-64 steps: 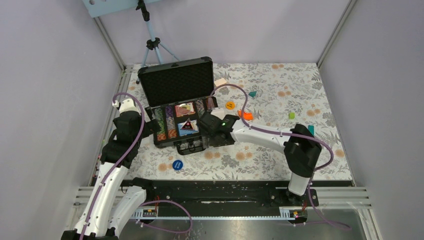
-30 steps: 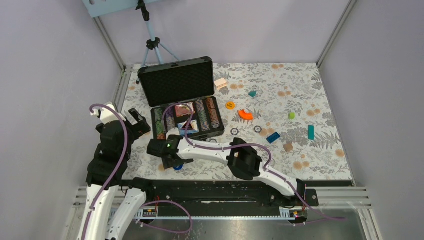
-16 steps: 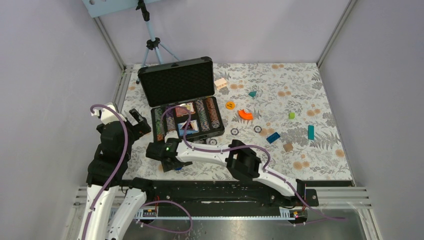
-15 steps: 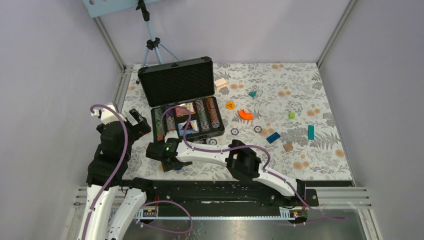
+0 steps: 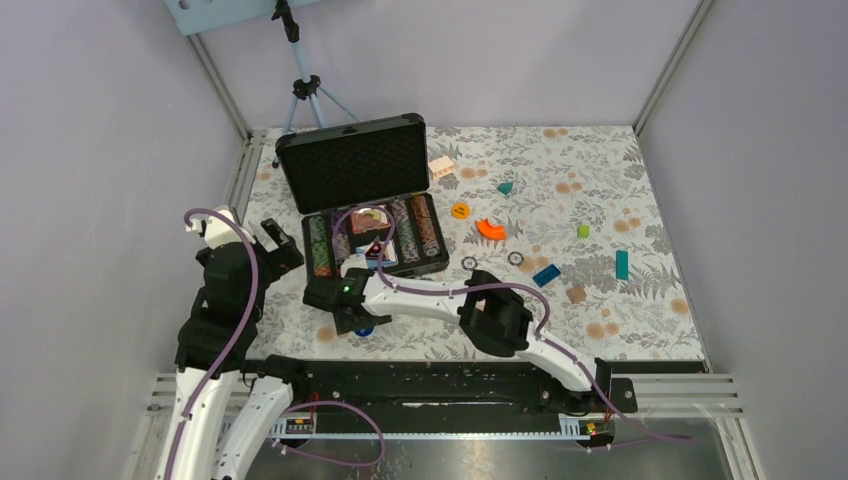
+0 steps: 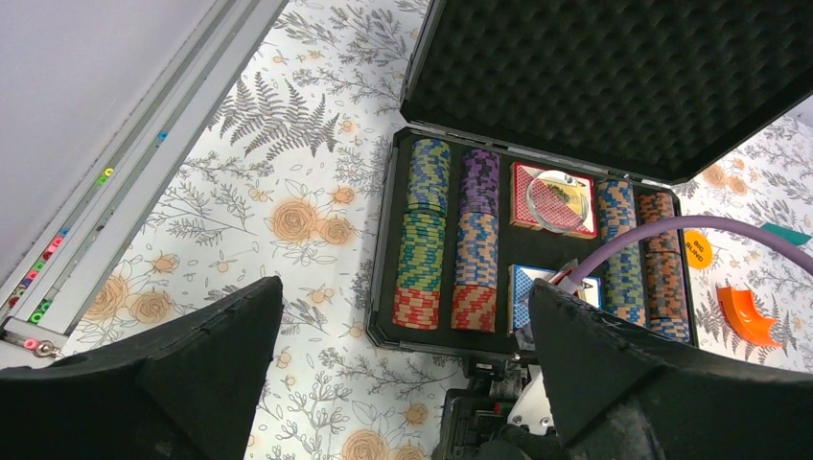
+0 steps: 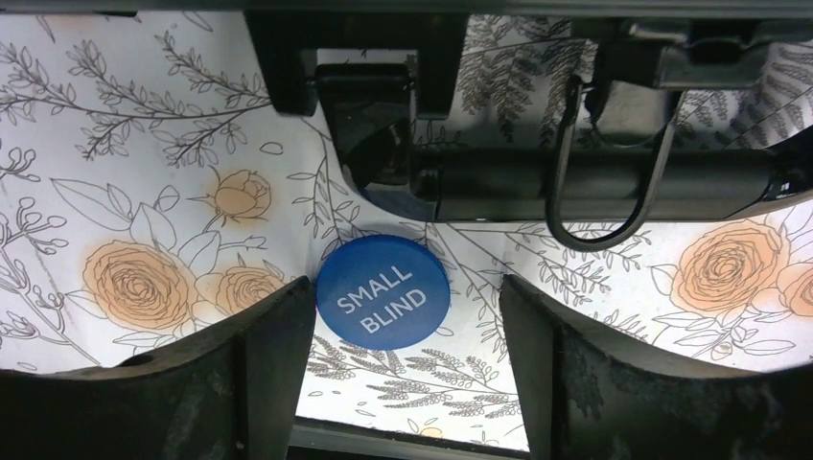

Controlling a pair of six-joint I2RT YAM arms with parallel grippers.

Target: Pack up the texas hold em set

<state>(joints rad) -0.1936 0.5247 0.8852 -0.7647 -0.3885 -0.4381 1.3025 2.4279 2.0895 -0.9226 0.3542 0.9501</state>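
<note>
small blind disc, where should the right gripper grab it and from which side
Pinch opposite edges of its rim from straight above: the small blind disc lies flat on the table, and the right gripper straddles it, fingers open.

My count of what lay out
I saw one briefcase (image 5: 352, 165), four chip rows (image 6: 429, 230), two card decks (image 6: 525, 192), one blue disc (image 7: 383, 292), one orange disc (image 5: 460, 211), one orange curved block (image 5: 490, 229).

The left arm (image 5: 222, 285) and the right arm (image 5: 415, 298) are white tubes with chunky black joints. A purple cable (image 6: 652, 224) loops along each one. A tiny green light (image 5: 348, 288) glows on the right arm.
</note>
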